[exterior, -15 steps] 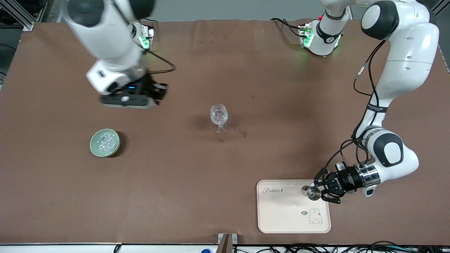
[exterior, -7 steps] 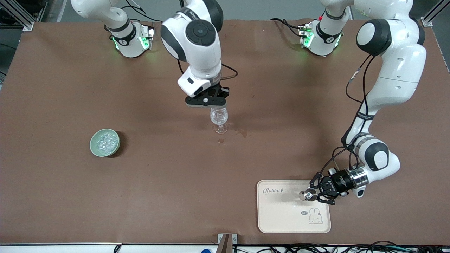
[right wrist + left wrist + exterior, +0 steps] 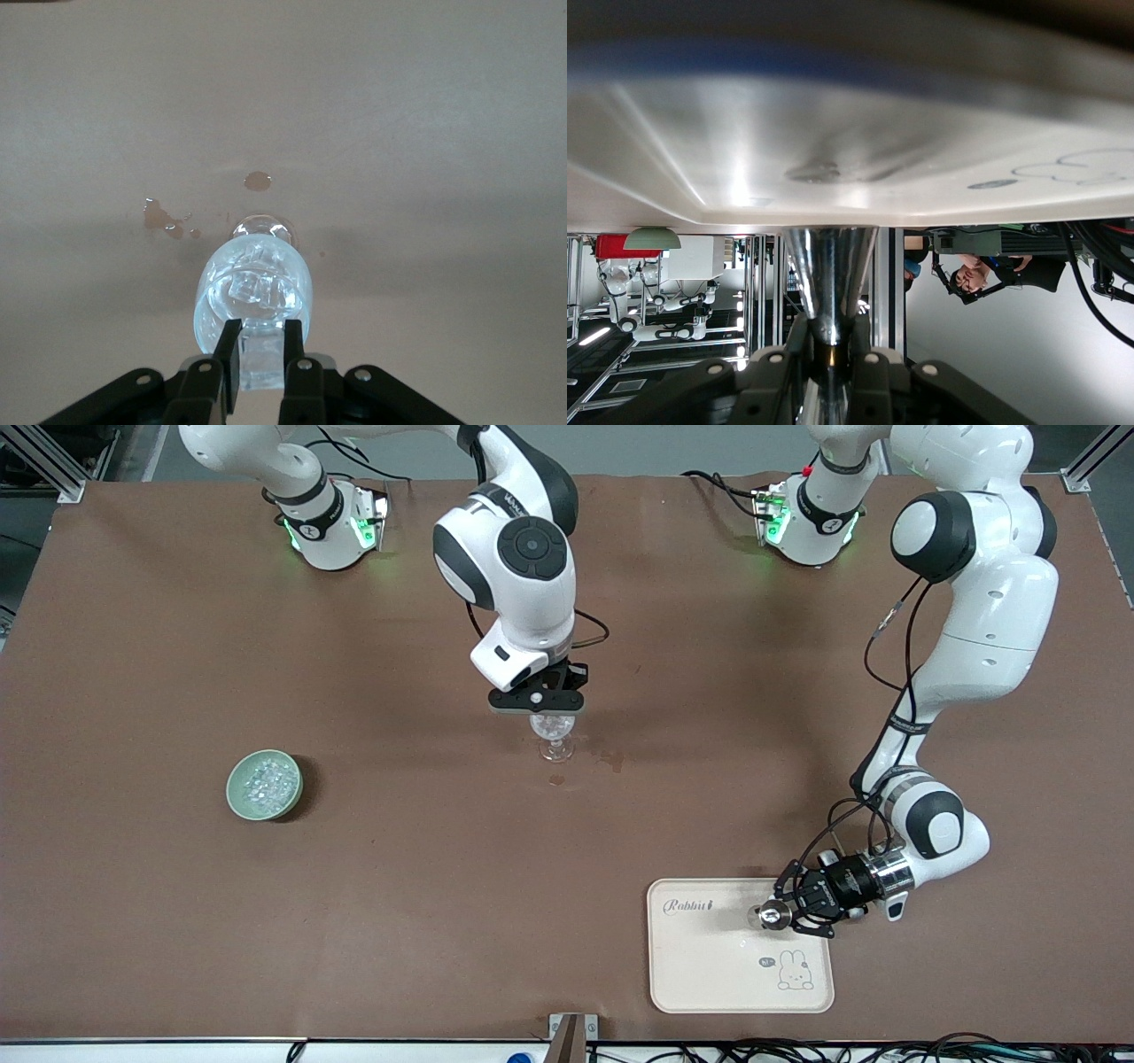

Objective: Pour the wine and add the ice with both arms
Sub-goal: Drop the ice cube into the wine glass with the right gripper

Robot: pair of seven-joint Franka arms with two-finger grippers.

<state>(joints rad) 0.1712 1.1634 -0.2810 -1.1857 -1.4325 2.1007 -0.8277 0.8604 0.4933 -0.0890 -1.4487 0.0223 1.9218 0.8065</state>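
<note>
A stemmed clear glass [image 3: 555, 737] stands mid-table with ice lumps in it; it also shows in the right wrist view [image 3: 253, 288]. My right gripper [image 3: 538, 707] hangs just over the glass, shut on a clear ice cube [image 3: 263, 359]; it shows in its own wrist view [image 3: 262, 350] too. A pale green bowl [image 3: 232, 795] holding many ice lumps [image 3: 266, 781] sits toward the right arm's end. My left gripper [image 3: 791, 911] is low over the cream tray [image 3: 709, 965], shut on a shiny metal cup [image 3: 767, 915]. In the left wrist view the fingers [image 3: 830, 359] clamp the cup's narrow end [image 3: 829, 274].
The cream tray with a rabbit drawing lies near the front edge, toward the left arm's end; its surface fills the left wrist view [image 3: 833, 150]. Small wet spots [image 3: 611, 761] mark the brown table beside the glass, also in the right wrist view [image 3: 164, 217].
My right arm has swung from near the bowl's end of the table to over the glass and come lower. My left gripper has shifted the metal cup a little farther over the tray.
</note>
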